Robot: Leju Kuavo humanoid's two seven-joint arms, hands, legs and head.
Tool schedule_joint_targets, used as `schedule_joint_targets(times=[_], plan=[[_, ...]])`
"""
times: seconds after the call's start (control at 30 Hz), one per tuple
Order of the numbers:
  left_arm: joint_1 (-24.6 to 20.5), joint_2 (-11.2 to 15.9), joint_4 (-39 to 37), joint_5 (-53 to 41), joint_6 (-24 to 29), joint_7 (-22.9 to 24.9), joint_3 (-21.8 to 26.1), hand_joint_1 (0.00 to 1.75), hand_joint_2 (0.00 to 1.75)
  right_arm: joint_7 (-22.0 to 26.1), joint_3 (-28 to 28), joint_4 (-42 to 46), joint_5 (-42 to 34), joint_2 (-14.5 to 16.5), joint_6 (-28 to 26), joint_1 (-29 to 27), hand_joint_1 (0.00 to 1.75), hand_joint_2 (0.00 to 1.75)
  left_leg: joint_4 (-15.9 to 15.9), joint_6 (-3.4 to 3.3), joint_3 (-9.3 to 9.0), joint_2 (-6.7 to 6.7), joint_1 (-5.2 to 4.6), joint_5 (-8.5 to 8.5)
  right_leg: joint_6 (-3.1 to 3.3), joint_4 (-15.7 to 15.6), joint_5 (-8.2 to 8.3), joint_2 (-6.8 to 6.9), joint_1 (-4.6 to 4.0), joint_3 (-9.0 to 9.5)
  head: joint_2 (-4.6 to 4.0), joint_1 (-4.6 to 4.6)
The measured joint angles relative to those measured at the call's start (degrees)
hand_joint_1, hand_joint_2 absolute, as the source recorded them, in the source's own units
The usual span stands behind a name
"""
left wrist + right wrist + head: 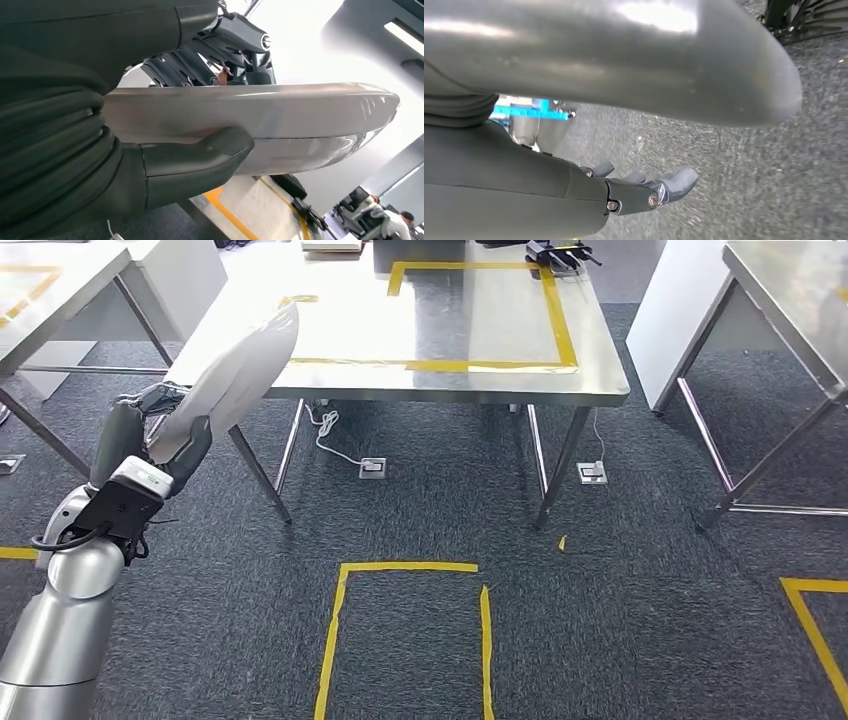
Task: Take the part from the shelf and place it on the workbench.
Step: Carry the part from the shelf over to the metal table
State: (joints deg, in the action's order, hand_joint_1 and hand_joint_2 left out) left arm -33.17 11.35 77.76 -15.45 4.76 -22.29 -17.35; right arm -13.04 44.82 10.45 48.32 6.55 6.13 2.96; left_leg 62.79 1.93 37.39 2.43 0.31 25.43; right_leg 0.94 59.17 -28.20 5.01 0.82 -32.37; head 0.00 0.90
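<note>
The left hand (150, 430) grips a long, pale, curved part (245, 365). In the left wrist view the thumb (200, 165) presses one face of the part (260, 120) while the darker fingers (210, 55) clamp the opposite face. The part slants up from the hand, and its far end overlaps the near left corner of the tabletop (480, 330) in the head view; whether it touches the steel cannot be told.

The right hand (644, 192) hangs over grey carpet in its wrist view, holding nothing, its fingers (679, 182) slightly bent and apart.

On the carpet (600, 620) nearer than the tabletop, yellow tape (400, 570) outlines an open-ended box. Under the tabletop lie two floor sockets (373, 468), the left one with a white cable running to it.

The tabletop carries a yellow tape rectangle (560, 320), and a dark object (555, 254) sits at that rectangle's far right corner. More steel tables (790, 300) stand on both sides of it.
</note>
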Motion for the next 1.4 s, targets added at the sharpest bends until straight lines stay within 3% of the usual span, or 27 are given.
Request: schedule_joint_targets(times=[0.07, 0.13, 0.27, 0.3, 0.37, 0.5, 0.57, 0.63, 0.67, 0.73, 0.8, 0.87, 0.9, 0.93, 1.0, 1.07, 1.1, 1.13, 1.2, 1.23, 1.27, 1.33, 1.37, 1.4], plan=[[-0.10, 0.12, 0.03, -0.01, 0.08, 0.01, -0.01, 1.75, 1.75, 0.09, 0.45, 0.00, -0.90, 0.03, -0.02, 0.14, 0.00, 0.00, -3.37, -0.79, -1.83, 1.18, -0.43, -0.42, -0.57, 0.08, -0.26, 0.86, -0.28, 0.14, 0.00, -0.08], [0.02, 0.46, 0.11, -0.04, 0.22, 0.02, 0.03, 1.75, 1.75, 0.08, 1.11, 0.00, -1.78, 0.04, -0.08, 0.30, 0.00, 0.00, -3.72, -1.45, -2.00, 0.42, -0.54, -0.53, -1.03, -0.28, -0.27, 1.68, -0.43, 0.41, 0.00, -0.13], [0.13, 0.48, 0.21, -0.13, 0.43, -0.03, 0.05, 1.75, 1.75, -0.38, 2.21, 0.00, -2.30, 0.07, -0.20, 0.54, 0.00, 0.00, -4.62, -1.79, -2.63, -0.21, -0.45, -0.90, 0.84, -1.35, -0.01, 1.99, -0.65, 1.10, 0.00, -0.54], [0.23, 0.51, 0.19, -0.13, 0.46, 0.01, 0.06, 1.75, 1.75, -0.36, 2.40, 0.00, -2.31, 0.06, -0.22, 0.64, 0.00, 0.00, -4.56, -1.92, -2.62, -0.25, -0.49, -0.81, 0.86, -1.39, -0.01, 1.99, -0.65, 1.15, 0.00, -0.58], [0.42, 0.56, 0.16, -0.13, 0.51, 0.03, 0.07, 1.75, 1.75, -0.33, 2.65, 0.00, -2.30, 0.05, -0.21, 0.65, 0.00, 0.00, -4.43, -2.12, -2.56, -0.18, -0.55, -0.68, 0.47, -1.51, 0.12, 1.90, -0.59, 1.17, 0.00, -0.60], [0.50, 0.66, 0.16, -0.13, 0.55, 0.02, 0.05, 1.75, 1.75, -0.34, 2.86, 0.00, -2.28, 0.07, -0.16, 0.55, 0.00, 0.00, -4.32, -2.27, -2.45, 0.14, -0.71, -0.62, -1.24, -1.76, 0.39, 1.55, -0.38, 1.17, 0.00, -0.57], [0.51, 0.75, 0.16, -0.13, 0.55, 0.02, 0.05, 1.75, 1.75, -0.34, 3.05, 0.00, -2.29, 0.07, -0.16, 0.48, 0.00, 0.00, -4.24, -2.39, -2.29, 0.21, -0.83, -0.52, -1.70, -1.93, 0.50, 1.49, -0.27, 1.29, -0.01, -0.57], [0.53, 0.90, 0.25, -0.14, 0.57, 0.05, 0.07, 1.75, 1.75, -0.43, 3.34, 0.00, -2.41, 0.17, -0.17, 0.46, 0.00, 0.00, -4.75, -3.02, -2.47, 0.04, -0.93, -0.44, -2.28, -2.50, 0.65, 1.76, -0.11, 1.82, -0.01, -0.54], [0.51, 0.89, 0.35, -0.15, 0.60, 0.06, 0.07, 1.75, 1.75, -0.62, 3.48, 0.00, -2.50, 0.22, -0.19, 0.47, 0.00, 0.00, -5.42, -3.33, -2.90, -0.10, -0.83, -0.62, -2.56, -2.65, 0.66, 1.25, 0.00, 2.13, 0.00, -0.56], [0.19, 0.66, 0.47, -0.17, 0.68, 0.11, 0.04, 1.75, 1.75, -0.97, 3.64, 0.00, -2.65, 0.27, -0.23, 0.42, 0.00, 0.00, -6.88, -3.76, -4.07, -0.45, -0.31, -1.28, -2.77, -0.53, -0.63, -1.46, 0.06, 1.26, 0.00, -0.57], [-0.03, 0.05, 0.43, -0.27, 0.79, 0.13, 0.00, 1.75, 1.75, -1.09, 3.73, 0.00, -2.68, 0.26, -0.26, 0.14, 0.00, 0.00, -7.26, -3.83, -4.26, -1.01, -0.09, -1.43, -2.92, 6.26, -3.58, -4.10, 0.25, -2.50, 0.00, -0.57], [0.36, -0.54, 0.43, -0.52, 0.90, 0.10, -0.07, 1.75, 1.75, -1.19, 3.78, 0.00, -2.68, 0.25, -0.27, -0.16, 0.00, 0.00, -7.10, -3.56, -4.22, -1.76, 0.02, -1.19, -3.20, 12.40, -5.02, -4.66, 0.53, -6.44, 0.00, -0.59], [0.60, -0.77, 0.43, -0.66, 0.95, 0.09, -0.11, 1.75, 1.75, -1.26, 3.79, 0.00, -2.67, 0.25, -0.27, -0.23, 0.00, 0.00, -6.87, -3.25, -4.23, -2.10, 0.17, -0.99, -3.39, 12.70, -4.20, -4.67, 0.74, -7.13, 0.00, -0.59], [0.77, -0.95, 0.45, -0.81, 0.99, 0.08, -0.15, 1.75, 1.75, -1.33, 3.79, 0.00, -2.66, 0.25, -0.27, -0.26, 0.00, 0.00, -6.46, -2.82, -4.22, -2.39, 0.42, -0.70, -3.65, 10.79, -2.43, -4.67, 1.03, -6.67, 0.00, -0.59], [0.89, -1.21, 0.58, -1.13, 1.08, 0.08, -0.17, 1.75, 1.75, -1.35, 3.79, -0.02, -2.59, 0.34, -0.26, -0.26, 0.00, 0.00, -5.01, -1.55, -3.99, -2.84, 0.89, 0.32, -4.45, 4.15, 0.91, -4.89, 1.60, -3.98, 0.00, -0.67], [0.96, -1.33, 0.85, -1.45, 1.17, 0.14, -0.17, 1.75, 1.75, -1.17, 3.79, -0.05, -2.45, 0.51, -0.26, -0.26, 0.00, 0.00, -3.68, -0.36, -3.59, -3.25, 1.00, 1.51, -3.93, 1.06, 1.26, -5.27, 1.68, -2.39, 0.00, -0.83], [1.00, -1.39, 0.99, -1.55, 1.23, 0.16, -0.18, 1.75, 1.75, -1.11, 3.79, -0.07, -2.36, 0.60, -0.26, -0.26, 0.00, 0.00, -3.48, 0.04, -3.53, -3.44, 0.93, 1.87, -3.23, 1.38, 0.61, -5.42, 1.47, -2.38, 0.00, -0.89], [1.05, -1.47, 1.15, -1.70, 1.26, 0.20, -0.19, 1.75, 1.75, -1.05, 3.79, -0.07, -2.25, 0.60, -0.26, -0.25, 0.00, 0.00, -3.48, 0.28, -3.63, -3.55, 1.05, 2.11, -2.37, 1.50, 0.34, -5.36, 1.42, -2.30, 0.00, -0.89], [1.10, -1.54, 1.51, -2.01, 1.28, 0.35, -0.11, 1.75, 1.75, -1.22, 3.79, -0.05, -2.09, 0.60, -0.26, -0.24, 0.00, 0.00, -2.92, 0.68, -3.68, -3.35, 1.23, 2.55, -1.33, 1.51, -0.15, -5.30, 1.32, -1.72, 0.00, -0.74], [1.09, -1.54, 1.69, -2.22, 1.26, 0.44, -0.06, 1.75, 1.75, -1.32, 3.79, -0.05, -2.04, 0.60, -0.26, -0.24, 0.00, 0.00, -1.21, 0.80, -2.87, -3.13, 1.25, 3.18, -0.85, 1.43, -0.43, -5.29, 1.28, -1.22, 0.00, -0.65], [1.11, -1.52, 1.83, -2.39, 1.23, 0.52, -0.01, 1.75, 1.75, -1.43, 3.79, -0.04, -1.99, 0.59, -0.26, -0.25, 0.00, 0.00, 1.71, 0.86, -1.29, -2.91, 1.19, 4.12, -0.45, 1.33, -0.79, -5.28, 1.17, -0.63, 0.00, -0.51], [1.28, -1.53, 1.92, -2.66, 1.07, 0.62, 0.01, 1.75, 1.75, -1.51, 3.79, -0.04, -1.91, 0.58, -0.27, -0.28, 0.00, 0.00, 9.61, 0.70, 3.83, -2.73, 0.97, 6.06, 0.11, 1.24, -1.69, -5.27, 0.82, 0.46, 0.00, -0.39], [1.47, -1.54, 1.92, -2.75, 0.98, 0.66, 0.02, 1.75, 1.75, -1.52, 3.79, -0.05, -1.88, 0.59, -0.27, -0.31, 0.00, 0.00, 12.35, 0.46, 6.11, -2.73, 0.84, 6.07, 0.29, 1.21, -2.22, -5.29, 0.59, 1.06, 0.00, -0.37], [1.64, -1.55, 1.91, -2.87, 0.89, 0.69, 0.02, 1.75, 1.75, -1.52, 3.80, -0.05, -1.87, 0.60, -0.27, -0.35, 0.00, 0.00, 13.13, 0.06, 7.51, -2.73, 0.66, 4.96, 0.40, 1.19, -2.80, -5.33, 0.36, 1.76, -0.01, -0.38]])
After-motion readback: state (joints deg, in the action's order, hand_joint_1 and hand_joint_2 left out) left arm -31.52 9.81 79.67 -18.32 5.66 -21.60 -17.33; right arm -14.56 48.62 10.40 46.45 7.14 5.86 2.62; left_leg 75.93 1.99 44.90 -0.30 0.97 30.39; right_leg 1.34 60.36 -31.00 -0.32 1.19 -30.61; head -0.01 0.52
